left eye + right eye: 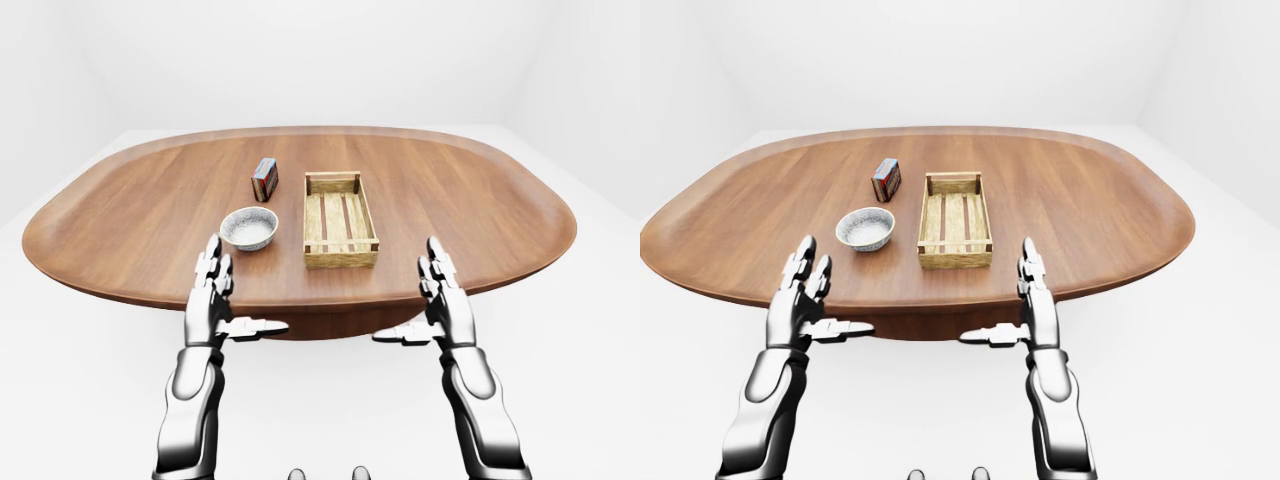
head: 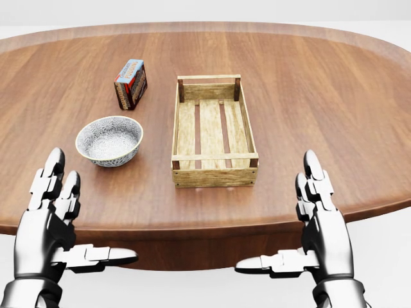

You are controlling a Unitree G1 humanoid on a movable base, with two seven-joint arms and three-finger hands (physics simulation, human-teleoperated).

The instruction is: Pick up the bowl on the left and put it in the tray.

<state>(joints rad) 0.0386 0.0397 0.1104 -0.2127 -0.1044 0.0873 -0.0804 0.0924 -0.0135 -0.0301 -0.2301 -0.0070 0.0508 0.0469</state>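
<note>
The bowl (image 2: 110,140), grey-patterned with a pale rim, stands upright on the wooden table (image 2: 321,96), left of the tray. The tray (image 2: 214,178) is a slatted wooden crate with nothing in it, at the middle of the head view. My left hand (image 2: 80,215) hovers at the table's near edge, below and left of the bowl, fingers spread open and apart from it. My right hand (image 2: 279,215) is open too, at the near edge below and right of the tray. Neither hand holds anything.
A small red and blue box (image 2: 130,83) stands above the bowl, left of the tray's upper end. The oval table (image 1: 480,200) spreads wide on both sides, with white floor around it.
</note>
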